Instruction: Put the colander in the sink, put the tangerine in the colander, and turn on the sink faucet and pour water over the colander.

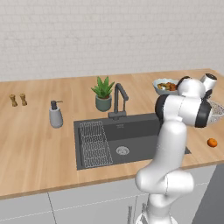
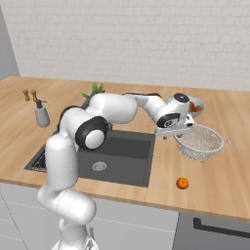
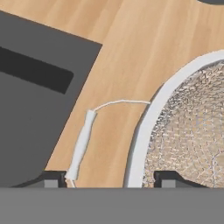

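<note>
The gripper point(image 3: 107, 180) straddles the colander point(image 2: 199, 141) rim, jaws wide open and contact is unclear; a thin-edge hold could slip, tipping it before the sink point(image 2: 128, 157).

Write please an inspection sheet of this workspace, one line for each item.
Surface: wooden counter, sink set into it.
Job's things: colander on the counter right of the sink; tangerine on the counter nearer the front edge; sink faucet behind the basin, no water seen.
Clutter: fruit bowl, potted plant, soap dispenser, two shakers, wire rack.
Grippers: gripper straddling the colander's near rim and handle; grip not confirmed.
Cables: nothing seen.
Surroundings: white brick wall.
</note>
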Robot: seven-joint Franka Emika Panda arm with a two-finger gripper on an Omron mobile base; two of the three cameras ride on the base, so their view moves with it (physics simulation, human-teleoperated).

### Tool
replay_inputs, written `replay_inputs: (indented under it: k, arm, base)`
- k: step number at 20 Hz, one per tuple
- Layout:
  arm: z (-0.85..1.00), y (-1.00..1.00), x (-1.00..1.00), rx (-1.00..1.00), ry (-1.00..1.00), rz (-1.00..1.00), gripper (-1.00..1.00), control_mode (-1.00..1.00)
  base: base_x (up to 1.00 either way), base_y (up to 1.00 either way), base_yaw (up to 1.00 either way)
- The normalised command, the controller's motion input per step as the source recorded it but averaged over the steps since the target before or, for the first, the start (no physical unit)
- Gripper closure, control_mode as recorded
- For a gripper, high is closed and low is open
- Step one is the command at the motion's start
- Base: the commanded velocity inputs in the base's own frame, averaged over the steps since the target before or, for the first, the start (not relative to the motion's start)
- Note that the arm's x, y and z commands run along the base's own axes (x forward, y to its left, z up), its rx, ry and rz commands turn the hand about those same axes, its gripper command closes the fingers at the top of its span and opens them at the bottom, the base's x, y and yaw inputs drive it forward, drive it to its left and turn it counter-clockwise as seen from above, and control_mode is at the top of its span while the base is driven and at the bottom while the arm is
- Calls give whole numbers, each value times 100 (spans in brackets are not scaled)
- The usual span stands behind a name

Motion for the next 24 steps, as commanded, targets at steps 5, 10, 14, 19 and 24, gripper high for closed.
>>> replay_inputs:
  k: [5,10,14,19,24]
  arm:
    - [50,59,-29,0,0,25,100,-100]
    - [17,62,-41,-3,0,36,100,-100]
    - [0,73,-29,-5,0,52,100,-100]
    - [0,55,-43,-4,-3,59,100,-100]
    - [0,41,-36,0,0,69,100,-100]
  base:
    - [0,0,0]
    - [0,0,0]
    - [0,0,0]
    - [0,0,0]
    - [0,0,0]
